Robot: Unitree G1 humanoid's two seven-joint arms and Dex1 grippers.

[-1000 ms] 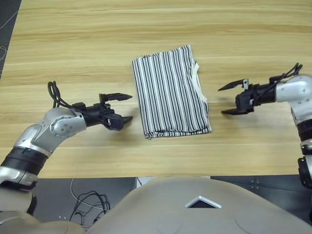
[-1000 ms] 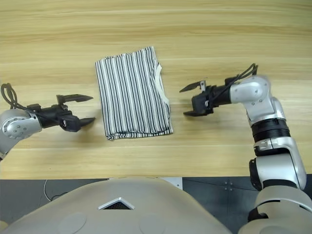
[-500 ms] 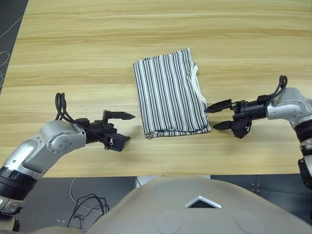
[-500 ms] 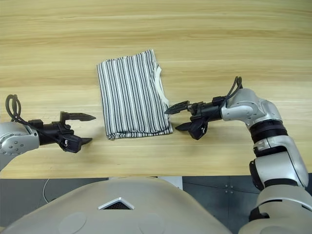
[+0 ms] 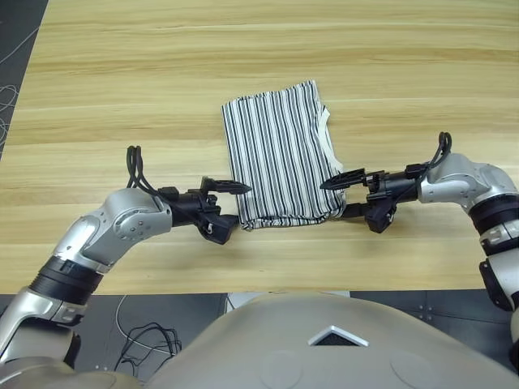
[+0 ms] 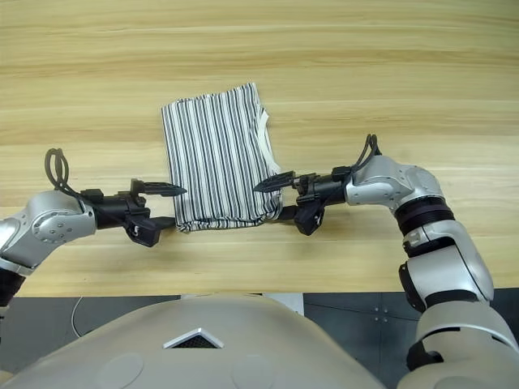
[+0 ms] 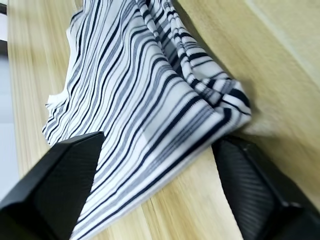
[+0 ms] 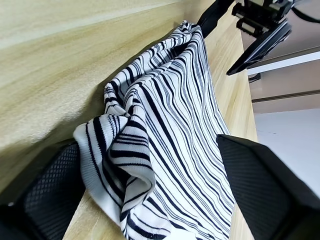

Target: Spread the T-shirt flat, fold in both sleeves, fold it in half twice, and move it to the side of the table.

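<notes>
A folded black-and-white striped T-shirt point(image 5: 280, 158) lies in the middle of the wooden table point(image 5: 162, 65), white collar edge toward the right. My left gripper point(image 5: 237, 207) is open at the shirt's near left corner, one finger above the cloth and one at table level. My right gripper point(image 5: 334, 201) is open at the near right corner, its fingers straddling the edge. In the left wrist view the shirt corner point(image 7: 150, 100) sits between the dark fingers point(image 7: 55, 185). The right wrist view has the bunched corner point(image 8: 150, 150) between its fingers point(image 8: 265, 190).
The table's front edge point(image 5: 243, 288) runs just below both grippers. Wide bare wood lies to the left, right and far side of the shirt. Cables point(image 5: 146, 336) lie on the dark floor below the edge.
Both arms have closed in from the sides. The left gripper moved right to the near left corner. The right gripper moved left to the near right corner. The shirt has stayed put.
</notes>
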